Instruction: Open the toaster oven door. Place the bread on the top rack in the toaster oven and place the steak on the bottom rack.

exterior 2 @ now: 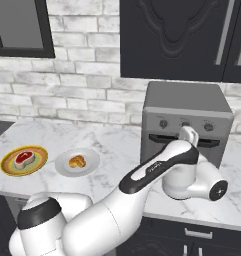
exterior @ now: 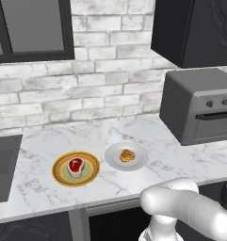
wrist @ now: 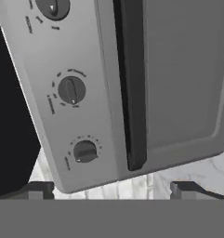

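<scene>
My fingers (wrist: 36,190) stand spread wide with nothing between them; in the hand view their two dark tips rise at the bottom corners, well apart, and the gripper (wrist: 112,190) looks straight at the front of the toaster oven (wrist: 71,93). That view is rolled, so the control strip with its three round knobs (wrist: 71,89) runs up the left, and the dark bar handle (wrist: 132,83) stands upright beside it. The toaster oven door (wrist: 183,74) is shut, flush with the front. The tips do not touch the oven.

From the right base view, my arm (exterior 2: 157,170) reaches across to the oven, and the hand is still well short of the handle, in front of the door.

In the left base view the oven stands at the right end of the marble counter (exterior: 49,188). The steak (exterior: 76,165) lies on a yellow-rimmed plate (exterior: 58,175) near the counter's front edge. Just beside it, to the right, the bread (exterior: 127,155) rests on a white plate (exterior: 116,160). Both plates are well apart from the oven. A sink (exterior: 4,164) lies at the far left.
</scene>
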Available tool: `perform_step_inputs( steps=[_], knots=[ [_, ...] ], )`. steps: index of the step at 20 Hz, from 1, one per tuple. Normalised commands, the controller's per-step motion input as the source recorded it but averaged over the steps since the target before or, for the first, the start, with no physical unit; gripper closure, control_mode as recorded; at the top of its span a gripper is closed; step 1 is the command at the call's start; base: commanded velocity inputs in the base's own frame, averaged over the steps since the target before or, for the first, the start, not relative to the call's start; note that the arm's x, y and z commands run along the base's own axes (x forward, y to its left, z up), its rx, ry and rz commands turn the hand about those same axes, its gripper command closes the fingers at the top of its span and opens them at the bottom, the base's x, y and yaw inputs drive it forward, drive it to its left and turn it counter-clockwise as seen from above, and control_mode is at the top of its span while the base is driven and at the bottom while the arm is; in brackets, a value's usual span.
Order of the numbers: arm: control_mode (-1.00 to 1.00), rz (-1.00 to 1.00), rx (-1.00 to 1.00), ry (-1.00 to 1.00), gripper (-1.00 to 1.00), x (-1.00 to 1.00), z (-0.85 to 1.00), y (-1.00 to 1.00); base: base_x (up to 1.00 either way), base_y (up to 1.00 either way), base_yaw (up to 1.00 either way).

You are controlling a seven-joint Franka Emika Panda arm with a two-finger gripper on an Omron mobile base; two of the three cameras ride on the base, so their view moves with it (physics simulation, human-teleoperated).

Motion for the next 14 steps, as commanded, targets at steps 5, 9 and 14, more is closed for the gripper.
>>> perform_step_inputs(
  steps=[5, 9, 14],
  knots=[
    [-1.00, 0.00, -0.08, -0.09, -1.00, 0.22, -0.05, 0.00, 0.00, 0.00, 0.00],
    [-1.00, 0.00, -0.10, -0.04, -1.00, 0.26, -0.03, -0.02, 0.00, 0.00, 0.00],
    [-1.00, 0.00, -0.09, -0.06, -1.00, 0.22, -0.06, -0.01, 0.00, 0.00, 0.00]
  ],
)
